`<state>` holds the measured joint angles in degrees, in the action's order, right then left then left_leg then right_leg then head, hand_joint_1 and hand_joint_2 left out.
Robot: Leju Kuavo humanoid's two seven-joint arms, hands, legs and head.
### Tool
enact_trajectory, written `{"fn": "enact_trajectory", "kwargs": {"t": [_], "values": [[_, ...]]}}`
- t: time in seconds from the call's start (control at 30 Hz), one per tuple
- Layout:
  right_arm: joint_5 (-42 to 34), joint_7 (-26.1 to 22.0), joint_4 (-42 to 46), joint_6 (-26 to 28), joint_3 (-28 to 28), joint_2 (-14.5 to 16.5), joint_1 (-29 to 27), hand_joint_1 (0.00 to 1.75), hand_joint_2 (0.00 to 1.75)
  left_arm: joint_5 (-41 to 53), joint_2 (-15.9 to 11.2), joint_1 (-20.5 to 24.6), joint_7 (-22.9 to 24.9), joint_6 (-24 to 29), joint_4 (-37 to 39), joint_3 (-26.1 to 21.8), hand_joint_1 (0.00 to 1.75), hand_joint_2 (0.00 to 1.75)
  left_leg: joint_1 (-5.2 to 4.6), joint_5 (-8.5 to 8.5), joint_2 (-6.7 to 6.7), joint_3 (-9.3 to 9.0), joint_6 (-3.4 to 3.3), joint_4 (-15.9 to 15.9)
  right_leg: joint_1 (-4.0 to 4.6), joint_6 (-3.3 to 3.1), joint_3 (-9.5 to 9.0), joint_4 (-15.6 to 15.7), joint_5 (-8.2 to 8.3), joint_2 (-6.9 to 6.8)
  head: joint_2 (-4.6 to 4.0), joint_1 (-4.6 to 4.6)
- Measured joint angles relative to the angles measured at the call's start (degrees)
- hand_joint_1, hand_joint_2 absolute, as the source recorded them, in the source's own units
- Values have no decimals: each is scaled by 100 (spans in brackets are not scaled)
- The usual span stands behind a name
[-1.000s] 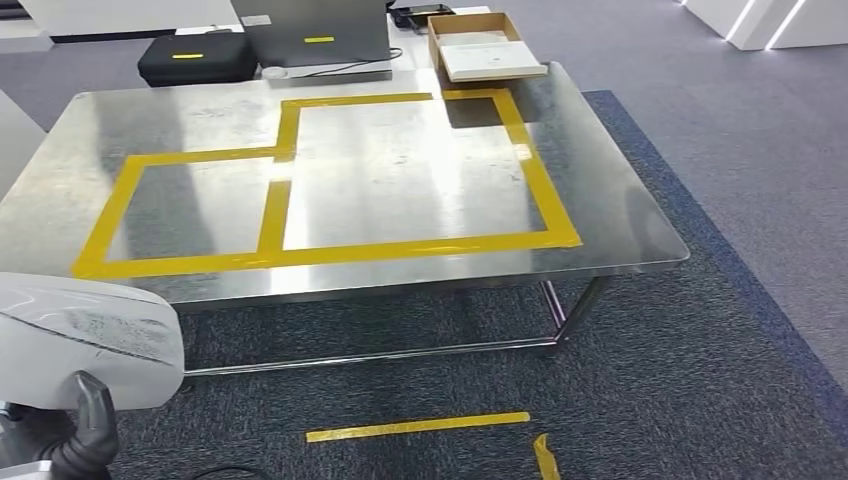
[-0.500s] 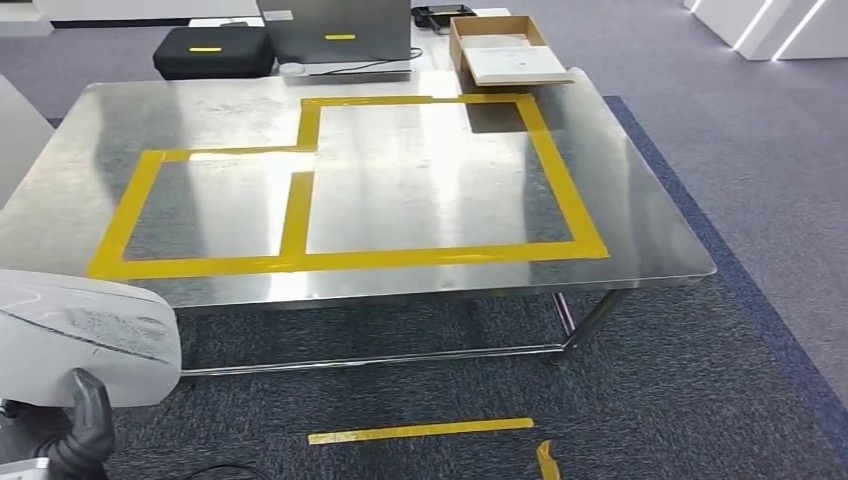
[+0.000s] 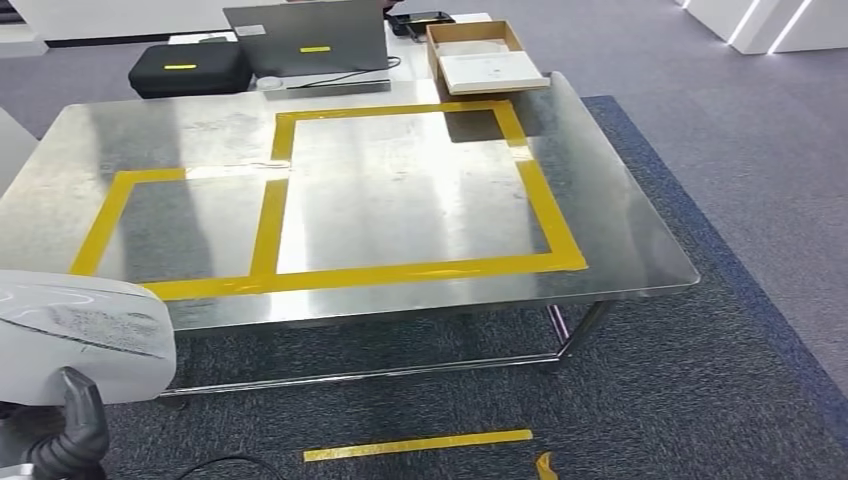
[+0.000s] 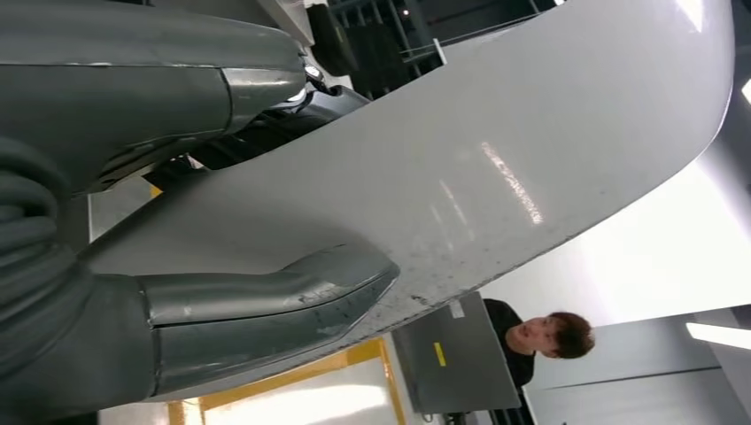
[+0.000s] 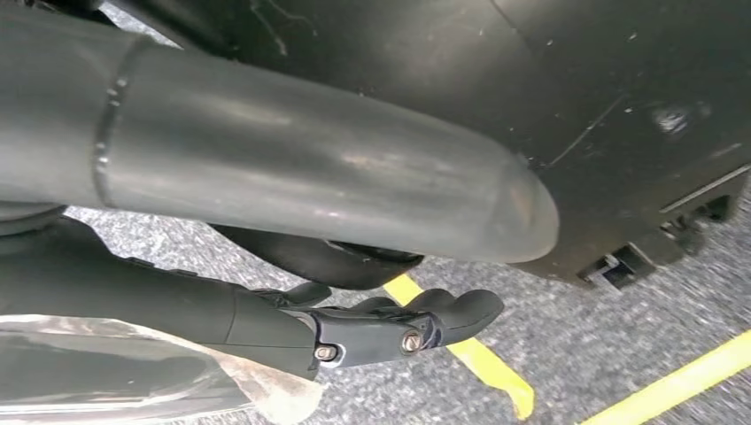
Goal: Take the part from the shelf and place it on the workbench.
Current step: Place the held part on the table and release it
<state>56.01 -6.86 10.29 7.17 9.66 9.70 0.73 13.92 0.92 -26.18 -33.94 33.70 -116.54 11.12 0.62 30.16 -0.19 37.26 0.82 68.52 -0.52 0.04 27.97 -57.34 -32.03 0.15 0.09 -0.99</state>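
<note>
A large white curved part (image 3: 80, 335) sits at the lower left of the head view, held by my left hand (image 3: 65, 435) just below it. The left wrist view shows the same part (image 4: 496, 177) close up, my left hand (image 4: 177, 319) gripping it with the thumb pressed on its surface. The steel workbench (image 3: 400, 190), marked with yellow tape rectangles, stands ahead of me with the part short of its near edge. My right hand (image 5: 266, 323) hangs over the carpet with nothing in it, fingers apart.
At the bench's far edge are a grey laptop (image 3: 310, 40), a black case (image 3: 185, 65) and a cardboard box (image 3: 485, 55). A yellow tape strip (image 3: 415, 445) lies on the carpet in front. A person (image 4: 549, 341) is behind the laptop.
The whole picture has swayed right and then back left, so the camera has moved. The white part stays in my left hand at the lower left.
</note>
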Motion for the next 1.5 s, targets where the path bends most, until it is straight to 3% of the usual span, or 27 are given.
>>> {"fn": "enact_trajectory", "kwargs": {"t": [0.07, 0.13, 0.23, 0.3, 0.37, 0.43, 0.47, 0.57, 0.6, 0.63, 0.73, 0.77, 0.87, 0.9, 0.93, 0.97, 1.03, 1.1, 1.17, 1.27, 1.4, 1.43, 1.47, 1.5], "values": [[-1, 4, -2, -3, 0, 0, 5, 0, 0, -4, 3, 8, -14, -1, 1, 1, 175, 175, -33, -275, 4, -237, -63, -625, 11, 55, -54, 5, -90, 3, -1, 2], [0, 19, -3, -13, 0, 0, 17, 0, 0, -9, 12, 17, -34, -2, 2, 0, 175, 175, -65, -222, 5, -333, -125, -848, 19, 127, -93, 18, -115, -11, -1, 17], [4, 37, -2, -33, 0, 0, 21, 0, 0, -10, 32, 23, -49, -3, 2, 1, 175, 175, -34, -190, -7, -452, -212, -970, 15, 231, -130, -97, -133, -22, 0, 44], [1, 40, -2, -26, 0, 0, 26, 0, 0, -10, 53, 34, -49, 3, 2, 7, 175, 175, -8, -184, -3, -538, -251, -1016, 6, 273, 200, -620, -274, -19, 0, 81], [-11, 42, -2, 0, 0, -3, 21, 0, 0, -11, 71, 45, -48, 7, 2, 11, 175, 175, -4, -149, 4, -573, -277, -1022, -2, 302, 733, -1338, -539, -20, 0, 107], [-20, 45, -2, 20, 1, -10, 1, 0, 0, -13, 84, 44, -46, 7, 2, 16, 175, 175, -2, -80, 0, -652, -287, -1022, -7, 314, 1083, -1569, -728, -22, 0, 115], [-21, 56, -2, 26, 1, -14, -4, 0, 0, -23, 89, 45, -38, 7, 3, 19, 175, 175, 0, -39, -2, -714, -282, -1022, -8, 312, 1127, -1420, -652, -23, 0, 117], [-14, 150, -3, 74, 2, -21, -16, 0, 0, -43, 115, 50, 80, 37, 19, 19, 175, 175, -11, 109, -7, -882, -225, -1010, -6, 265, 973, -488, 179, -32, 0, 121], [-16, 181, -3, 96, 3, -22, -22, 0, 0, 4, 126, 48, 156, 74, 31, 17, 175, 175, -20, 160, -11, -910, -189, -1012, 3, 227, 909, -303, 375, -33, 0, 119], [-23, 203, -3, 114, 8, -23, -27, 0, 0, 125, 136, 46, 243, 140, 48, 7, 175, 175, -30, 185, -15, -940, -150, -998, 11, 178, 884, -224, 471, -33, 0, 117], [-16, 213, -4, 117, 29, -22, -31, 0, 0, 974, 151, 48, 511, 429, 113, -115, 175, 175, -26, 221, -14, -1006, -47, -905, 1, 48, 760, -176, 560, -25, 0, 108], [16, 183, -4, 99, 32, -21, -29, 0, 0, 1359, 159, 67, 588, 502, 140, -204, 175, 175, -20, 283, -11, -946, -22, -754, -7, 23, 721, -166, 571, -26, 0, 95], [158, 84, -4, 6, 23, -40, -23, 0, 0, 2486, 187, 253, 771, 593, 281, -665, 175, 175, -7, 742, -6, -440, 41, 184, -7, -21, 709, -155, 554, -29, 0, 67], [210, 106, -4, -45, 15, -57, -19, 0, 0, 2890, 192, 375, 854, 601, 371, -858, 175, 175, -6, 868, -6, -285, 51, 419, -4, -28, 709, -155, 546, -31, 0, 67], [263, 158, -4, -104, 2, -82, -11, 0, 0, 3318, 187, 528, 972, 607, 486, -1044, 175, 175, -6, 891, -6, -201, 53, 492, -1, -33, 707, -155, 541, -33, 0, 68], [309, 224, -4, -161, -13, -111, 0, 0, 0, 3737, 167, 706, 1119, 612, 631, -1204, 175, 175, -6, 776, -6, -214, 46, 358, 2, -35, 703, -155, 539, -34, 0, 66], [374, 340, -3, -242, -45, -161, 25, 0, 0, 4319, 87, 1061, 1395, 614, 939, -1426, 175, 175, -9, 310, -5, -451, 7, -343, 10, -30, 695, -156, 542, -32, 0, 67], [415, 426, -2, -289, -83, -191, 37, 0, 0, 4601, -22, 1356, 1604, 611, 1222, -1524, 175, 175, -34, 162, -1, -624, -43, -867, 25, 5, 704, -161, 556, -16, 0, 67], [450, 505, -2, -352, -119, -208, 53, 0, 0, 4895, -209, 1657, 1826, 524, 1543, -1501, 175, 175, -60, 164, -3, -615, -99, -937, 35, 71, 720, -164, 566, -5, 0, 67], [520, 604, -2, -502, -155, -245, 122, 0, 0, 5550, -646, 2363, 2277, 93, 2257, -1169, 175, 175, -9, -106, -8, -615, -200, -1010, 43, 174, 809, -313, 452, -9, 0, 81], [585, 673, 1, -589, -223, -278, 191, 0, 0, 6017, -1068, 3379, 2738, -355, 3279, -538, 175, 175, 4, -174, 2, -551, -252, -1032, 37, 251, 1375, -1534, -193, -4, 0, 121], [588, 677, 1, -591, -235, -279, 198, 0, 0, 6043, -1139, 3550, 2785, -391, 3480, -418, 175, 175, 2, -174, 10, -547, -250, -1029, 37, 259, 1434, -1692, -222, -6, 0, 119], [590, 680, 3, -590, -246, -281, 204, 0, 0, 6060, -1195, 3691, 2815, -418, 3646, -316, 175, 175, 0, -171, 19, -549, -246, -1026, 38, 259, 1391, -1643, -140, -8, 0, 120], [593, 681, 4, -590, -257, -282, 205, 0, 0, 6075, -1238, 3814, 2844, -472, 3780, -225, 175, 175, -1, -163, 26, -565, -239, -1024, 37, 247, 1238, -1359, 48, -10, 0, 120]]}}
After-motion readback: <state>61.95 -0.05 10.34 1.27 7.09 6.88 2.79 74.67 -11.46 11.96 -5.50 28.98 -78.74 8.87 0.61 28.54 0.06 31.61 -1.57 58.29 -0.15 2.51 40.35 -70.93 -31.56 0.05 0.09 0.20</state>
